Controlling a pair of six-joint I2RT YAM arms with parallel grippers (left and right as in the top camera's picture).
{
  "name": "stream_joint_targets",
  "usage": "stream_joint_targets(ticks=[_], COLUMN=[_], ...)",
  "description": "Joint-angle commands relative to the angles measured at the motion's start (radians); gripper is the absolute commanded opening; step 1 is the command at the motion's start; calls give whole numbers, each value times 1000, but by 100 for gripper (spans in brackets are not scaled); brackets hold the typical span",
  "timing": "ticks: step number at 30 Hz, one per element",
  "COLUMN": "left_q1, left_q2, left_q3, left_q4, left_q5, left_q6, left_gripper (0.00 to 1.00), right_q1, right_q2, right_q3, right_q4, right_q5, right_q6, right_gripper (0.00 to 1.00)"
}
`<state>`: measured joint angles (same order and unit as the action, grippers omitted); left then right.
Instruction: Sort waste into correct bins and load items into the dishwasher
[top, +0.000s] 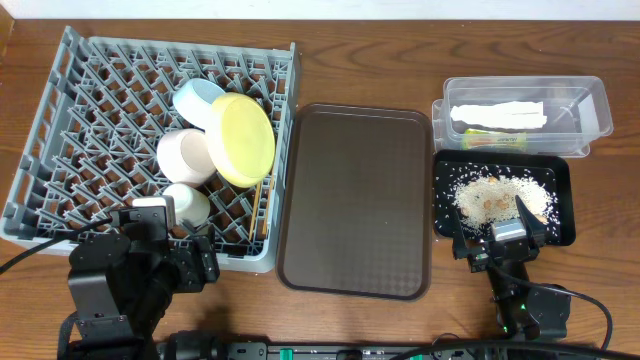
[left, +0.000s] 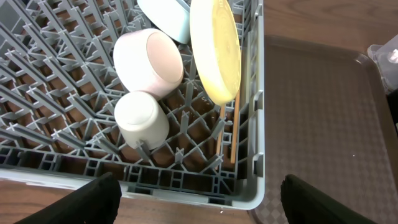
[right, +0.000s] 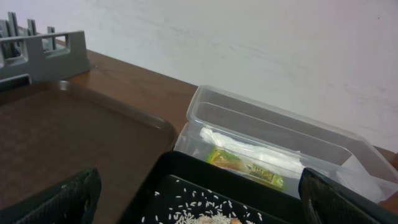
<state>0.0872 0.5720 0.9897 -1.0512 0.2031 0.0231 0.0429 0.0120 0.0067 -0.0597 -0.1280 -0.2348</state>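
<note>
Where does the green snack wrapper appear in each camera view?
Overhead: the green snack wrapper lies inside the clear tub, upper right.
Left wrist: not in it.
Right wrist: lower centre, inside that tub.
Shared landmark: the brown tray, visible in all three views.

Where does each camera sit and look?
Overhead: above the table, looking straight down on the grey plastic dish rack, the left arm and right arm.
Left wrist: on the left arm, looking down into the rack; open left gripper shows.
Right wrist: low, facing the clear plastic tub and wall; open right gripper shows.
Shared: both wrist views catch the brown serving tray.
</note>
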Motion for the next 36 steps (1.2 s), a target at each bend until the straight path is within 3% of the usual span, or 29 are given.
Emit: stream_joint_targets(ticks=[1, 26, 36], left_q1=[2, 0, -52], left_q2=[-3, -41, -237], left_q3=[-4, -18, -339], left_q4=[-2, -12, 241], left_q5=[-3, -16, -10], left_q6=[6, 13, -11], left_gripper=[85, 86, 86], right_q1=[-5, -5, -5], right_q2=[-6, -6, -6], right_q3=[-1, -1, -1], right_q4=[-4, -4, -4], right_q5=[-11, -11, -11], right_q6=[13, 13, 13], right_gripper=[99, 99, 99])
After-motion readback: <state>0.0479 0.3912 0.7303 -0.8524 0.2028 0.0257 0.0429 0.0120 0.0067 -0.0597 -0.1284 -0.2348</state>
